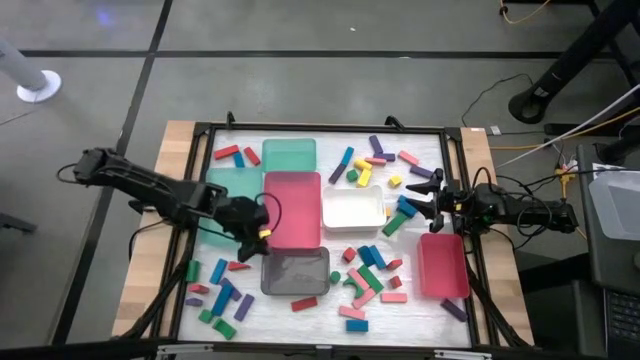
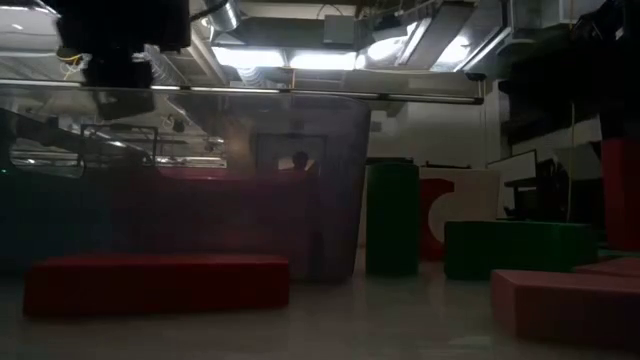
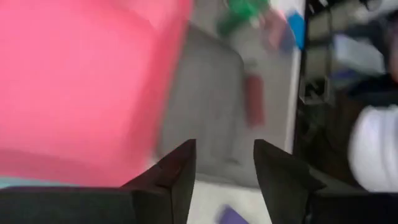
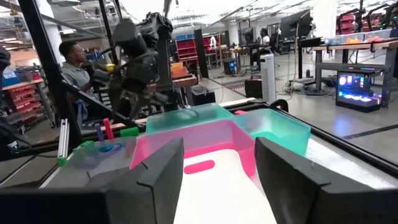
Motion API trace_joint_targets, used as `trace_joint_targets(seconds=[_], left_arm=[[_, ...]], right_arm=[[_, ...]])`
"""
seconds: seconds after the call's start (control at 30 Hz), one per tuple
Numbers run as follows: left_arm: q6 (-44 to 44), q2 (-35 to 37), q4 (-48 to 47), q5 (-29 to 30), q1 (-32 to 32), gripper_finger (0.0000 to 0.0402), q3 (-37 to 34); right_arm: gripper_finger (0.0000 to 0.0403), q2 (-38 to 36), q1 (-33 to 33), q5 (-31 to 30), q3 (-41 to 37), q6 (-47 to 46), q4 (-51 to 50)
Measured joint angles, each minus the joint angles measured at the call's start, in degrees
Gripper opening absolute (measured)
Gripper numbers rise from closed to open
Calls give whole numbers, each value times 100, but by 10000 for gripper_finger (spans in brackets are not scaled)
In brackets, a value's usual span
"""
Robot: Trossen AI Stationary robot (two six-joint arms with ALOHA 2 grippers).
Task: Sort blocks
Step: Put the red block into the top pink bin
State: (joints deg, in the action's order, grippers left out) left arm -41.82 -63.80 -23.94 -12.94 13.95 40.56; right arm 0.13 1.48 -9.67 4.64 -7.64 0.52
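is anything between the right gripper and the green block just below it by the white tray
Yes, a blue block. In the high view the right gripper hangs at the white tray's right edge, fingers apart, and the green block lies just beside it on bare table. A blue block touches its upper end, crowding it but not covering it.

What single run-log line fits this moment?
left gripper: open, empty, above red tray edge | right gripper: open, empty, beside white tray | blocks: mostly unsorted

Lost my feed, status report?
Left gripper open beside red tray, empty. Right gripper open, empty, by white tray. Blocks scattered.
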Motion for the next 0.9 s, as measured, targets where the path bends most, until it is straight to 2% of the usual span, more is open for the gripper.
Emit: trace_joint_targets(seconds=[0.17,0.4,0.6,0.77,0.9], left_arm=[[-814,-143,-17,-562,497,148,0],[-1263,-142,-438,-585,1140,143,0],[-816,-338,-554,-43,1595,143,0],[-250,-744,-544,287,1990,143,-2],[-161,-1106,-541,661,2196,143,-4]], right_arm=[[198,1,0,2,0,0,-18],[198,0,0,2,0,0,-29],[198,0,0,2,0,2,-65],[198,1,0,2,0,2,-66],[198,0,2,2,0,2,-66]])
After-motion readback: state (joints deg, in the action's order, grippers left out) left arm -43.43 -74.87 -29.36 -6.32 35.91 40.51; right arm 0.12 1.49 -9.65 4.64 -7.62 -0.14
